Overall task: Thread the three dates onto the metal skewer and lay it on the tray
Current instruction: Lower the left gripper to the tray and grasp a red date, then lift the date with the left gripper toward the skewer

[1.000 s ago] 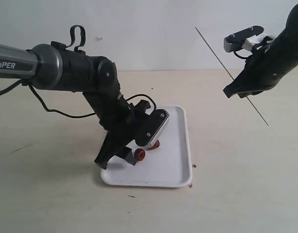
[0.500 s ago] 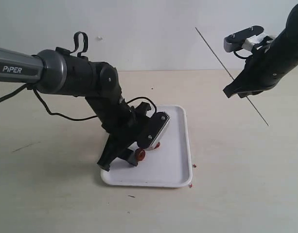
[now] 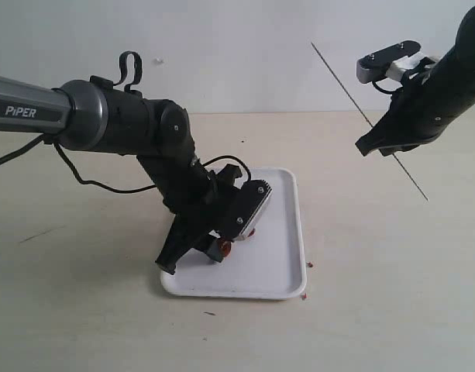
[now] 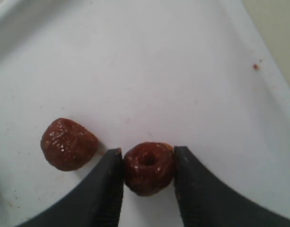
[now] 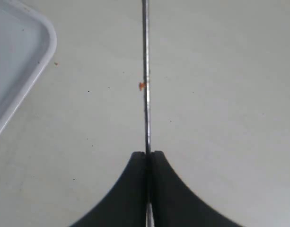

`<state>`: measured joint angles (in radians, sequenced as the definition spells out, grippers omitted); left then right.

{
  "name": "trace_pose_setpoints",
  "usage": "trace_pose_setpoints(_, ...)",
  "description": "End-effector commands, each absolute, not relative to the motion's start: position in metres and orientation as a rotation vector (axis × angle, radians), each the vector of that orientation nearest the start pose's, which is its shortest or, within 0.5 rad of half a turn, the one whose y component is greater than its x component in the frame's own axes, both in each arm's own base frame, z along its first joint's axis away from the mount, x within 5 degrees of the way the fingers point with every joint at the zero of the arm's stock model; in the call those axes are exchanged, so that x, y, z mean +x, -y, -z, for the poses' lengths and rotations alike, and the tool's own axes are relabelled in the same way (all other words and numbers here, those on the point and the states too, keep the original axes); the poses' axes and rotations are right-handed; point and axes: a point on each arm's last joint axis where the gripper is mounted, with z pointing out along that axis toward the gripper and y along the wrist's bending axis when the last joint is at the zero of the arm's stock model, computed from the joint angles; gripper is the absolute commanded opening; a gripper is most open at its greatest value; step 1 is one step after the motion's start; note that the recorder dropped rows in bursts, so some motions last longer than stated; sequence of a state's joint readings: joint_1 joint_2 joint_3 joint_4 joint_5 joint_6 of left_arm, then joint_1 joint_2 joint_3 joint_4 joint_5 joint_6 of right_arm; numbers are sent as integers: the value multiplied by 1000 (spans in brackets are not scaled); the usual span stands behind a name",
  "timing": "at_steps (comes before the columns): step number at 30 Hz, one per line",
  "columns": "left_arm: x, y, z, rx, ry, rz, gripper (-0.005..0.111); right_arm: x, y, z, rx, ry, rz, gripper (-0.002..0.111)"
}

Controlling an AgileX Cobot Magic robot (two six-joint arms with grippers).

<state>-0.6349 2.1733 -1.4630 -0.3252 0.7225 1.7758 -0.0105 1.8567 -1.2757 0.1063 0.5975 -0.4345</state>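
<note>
The white tray [image 3: 280, 263] lies on the table in the middle of the exterior view. My left gripper [image 3: 222, 249] is down on its near left part. In the left wrist view its jaws [image 4: 148, 158] press both sides of a date [image 4: 148, 168] with a hole in its top, resting on the tray [image 4: 159, 71]. A second date [image 4: 68, 144] lies just beside one finger. A third date does not show. At the right, my right gripper [image 3: 384, 149] is shut on the metal skewer [image 3: 342, 84], held slanted in the air above the table [image 5: 145, 71].
Small reddish crumbs lie on the table by the tray's right edge [image 3: 311, 265] and its near right corner [image 3: 302, 295]. A tiny orange speck [image 5: 141, 85] clings to the skewer. The tray's corner [image 5: 21, 71] shows in the right wrist view.
My left arm has shifted slightly right and lower over the tray, settling around the date. The right arm and skewer have not moved.
</note>
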Motion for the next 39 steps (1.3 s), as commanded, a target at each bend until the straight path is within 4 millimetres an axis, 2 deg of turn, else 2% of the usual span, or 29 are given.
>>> trace_pose_setpoints(1, 332, 273, -119, -3067, 1583, -167, 35, 390, 0, -207, -468, -2595, 48, 0)
trace_pose_setpoints(24, 331, 274, -119, -3059, 1614, -194, 35, 390, 0, -206, -469, -2601, 46, 0)
trace_pose_setpoints(37, 331, 275, -119, -3052, 1640, -216, 30, 390, 0, -206, -469, -2601, 46, 0)
trace_pose_setpoints(39, 332, 277, -122, -3037, 1716, -220, 30, 390, 0, -206, -469, -2601, 46, 0)
